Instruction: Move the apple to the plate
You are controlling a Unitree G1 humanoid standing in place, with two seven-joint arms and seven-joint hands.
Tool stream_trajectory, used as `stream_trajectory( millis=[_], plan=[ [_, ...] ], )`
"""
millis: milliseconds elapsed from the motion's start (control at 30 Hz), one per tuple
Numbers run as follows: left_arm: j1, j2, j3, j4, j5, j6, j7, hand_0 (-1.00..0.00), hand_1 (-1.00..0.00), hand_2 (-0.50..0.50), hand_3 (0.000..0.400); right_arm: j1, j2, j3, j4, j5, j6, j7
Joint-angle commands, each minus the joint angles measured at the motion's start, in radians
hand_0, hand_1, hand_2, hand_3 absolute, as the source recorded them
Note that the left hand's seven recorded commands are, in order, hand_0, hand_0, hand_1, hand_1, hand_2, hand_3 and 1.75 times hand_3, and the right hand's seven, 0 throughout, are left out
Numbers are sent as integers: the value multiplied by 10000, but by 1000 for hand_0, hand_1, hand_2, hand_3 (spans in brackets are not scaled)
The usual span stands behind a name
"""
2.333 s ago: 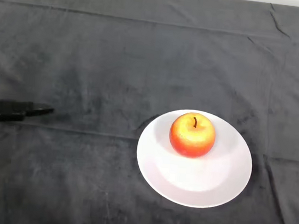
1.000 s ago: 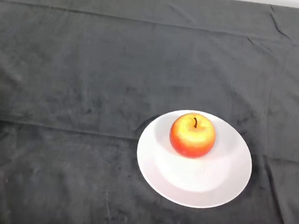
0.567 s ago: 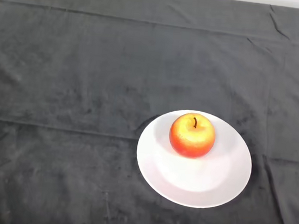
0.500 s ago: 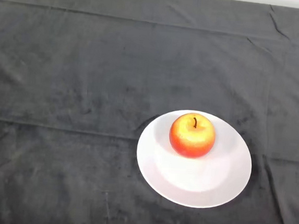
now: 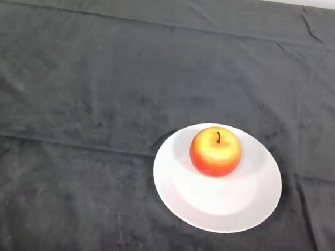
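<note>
A red and yellow apple with a dark stem stands upright on a round white plate, on the plate's far half. The plate lies on the dark cloth, right of the middle of the view and toward the near side.
The dark cloth covers the whole table, with creases running across it and a fold at the far right. The table's far edge runs along the top of the view.
The hand and arm, seen at the left edge 2.3 s ago, have left the view. The apple and plate have not moved.
</note>
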Motion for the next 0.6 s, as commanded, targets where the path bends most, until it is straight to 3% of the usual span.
stream_trajectory(
  millis=[33, 600],
  plan=[
    [86, 413, 227, 120, 183, 133, 83, 0, 0, 0, 0, 656, 357, 193, 307, -143, 72, 117],
    [79, 307, 298, 14, 530, 178, 271, 0, 0, 0, 0, 656, 357, 193, 307, -144, 71, 117]
  ],
)
